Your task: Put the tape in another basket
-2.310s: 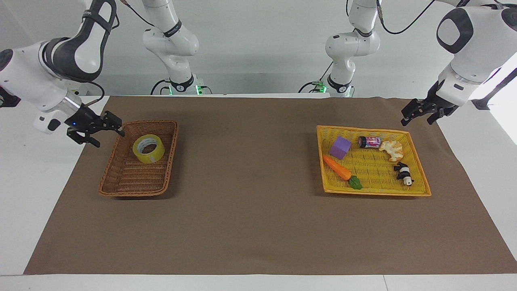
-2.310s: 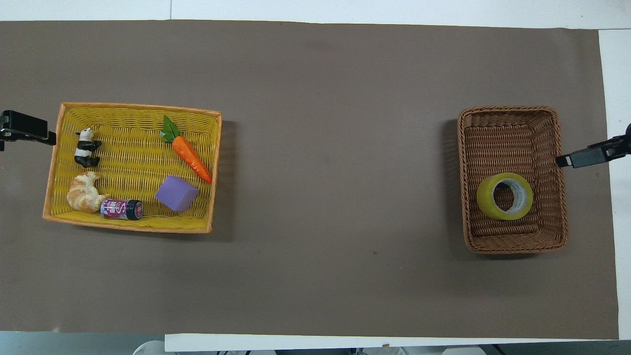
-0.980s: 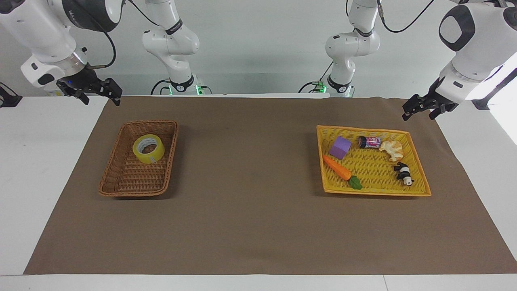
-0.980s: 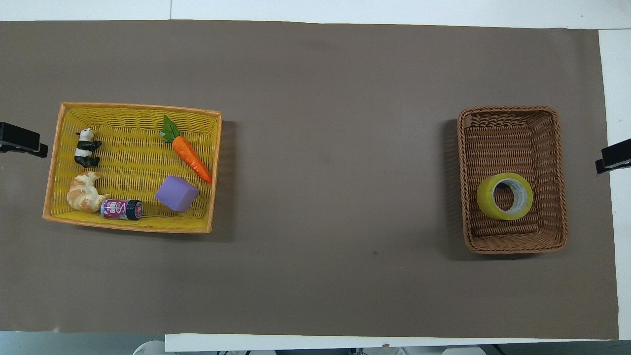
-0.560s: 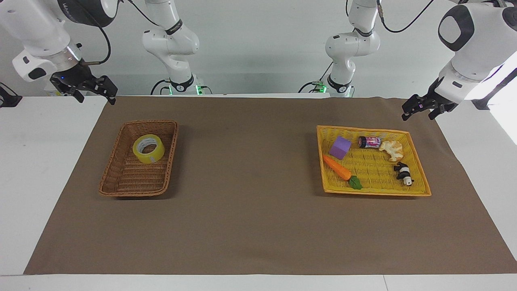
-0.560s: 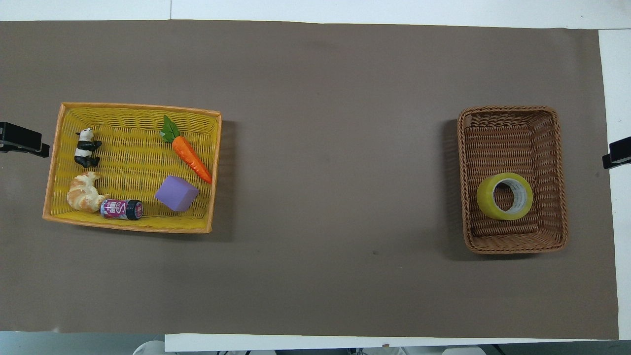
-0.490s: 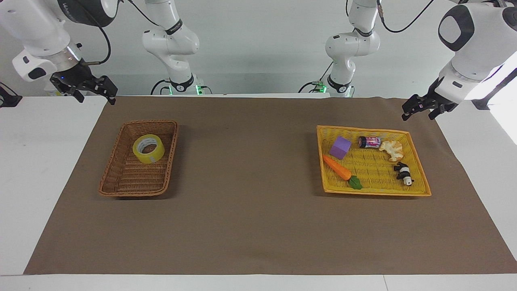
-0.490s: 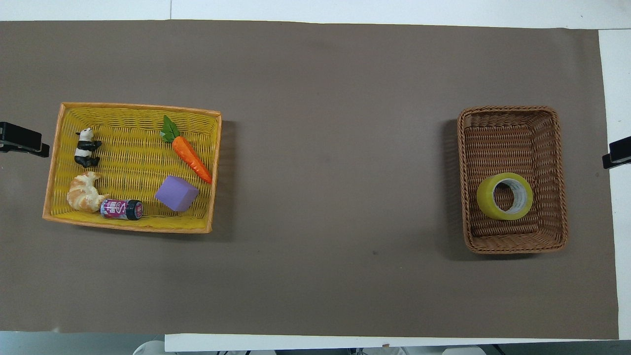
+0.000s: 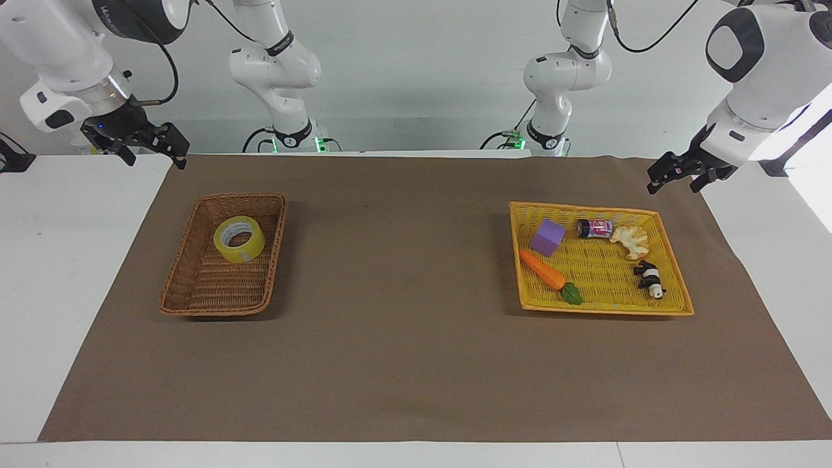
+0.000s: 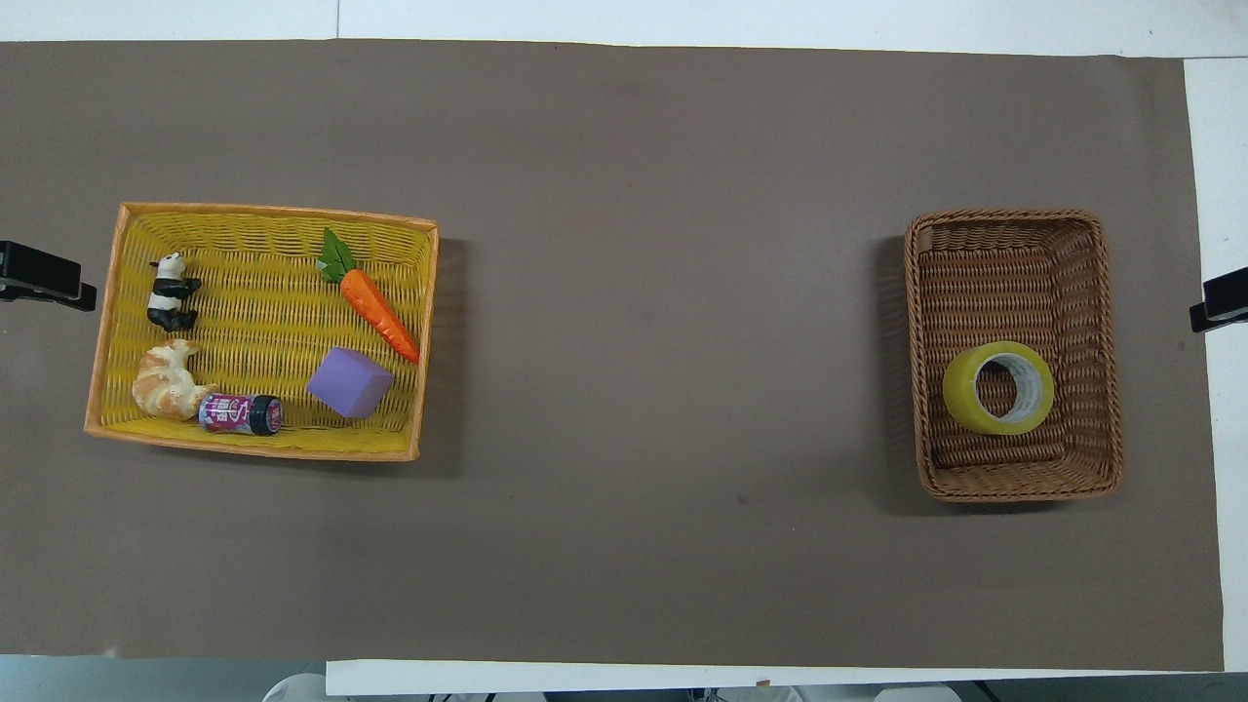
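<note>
Tape (image 9: 239, 239): lay flat in the basket (image 9: 195, 286), in the half nearer the robots, no legible print. Right claw (image 9: 151, 148) hung open over the tabletop (image 9: 403, 364) edge; left claw (image 9: 676, 175) open, near the yellow tray (image 9: 676, 305). Mat between baskets bare.

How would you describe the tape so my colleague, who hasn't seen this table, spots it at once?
Find the dark-brown wicker basket at the right arm's end of the table. The tape lies in its half nearer the robots. It is the only thing in that basket: a thick yellow roll with a white core, while the toys all sit in the yellow basket.
</note>
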`<act>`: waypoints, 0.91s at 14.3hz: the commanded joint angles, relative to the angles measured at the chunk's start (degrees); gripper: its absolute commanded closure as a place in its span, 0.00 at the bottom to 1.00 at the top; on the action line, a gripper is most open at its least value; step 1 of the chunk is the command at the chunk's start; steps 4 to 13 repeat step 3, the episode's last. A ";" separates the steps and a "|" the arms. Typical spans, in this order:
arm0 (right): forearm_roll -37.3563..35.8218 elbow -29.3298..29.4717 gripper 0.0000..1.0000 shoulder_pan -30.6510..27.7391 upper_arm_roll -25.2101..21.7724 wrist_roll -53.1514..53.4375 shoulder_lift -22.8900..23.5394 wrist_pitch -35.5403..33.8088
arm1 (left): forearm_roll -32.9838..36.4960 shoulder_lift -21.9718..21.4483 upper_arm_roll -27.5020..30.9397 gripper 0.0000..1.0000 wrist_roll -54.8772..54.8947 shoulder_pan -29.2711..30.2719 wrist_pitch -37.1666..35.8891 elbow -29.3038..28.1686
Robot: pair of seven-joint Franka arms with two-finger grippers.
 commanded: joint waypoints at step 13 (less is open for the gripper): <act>0.70 2.06 0.00 -0.33 0.14 0.86 1.02 -0.28 | 0.95 -0.99 -0.20 0.00 -0.70 0.28 0.97 -1.03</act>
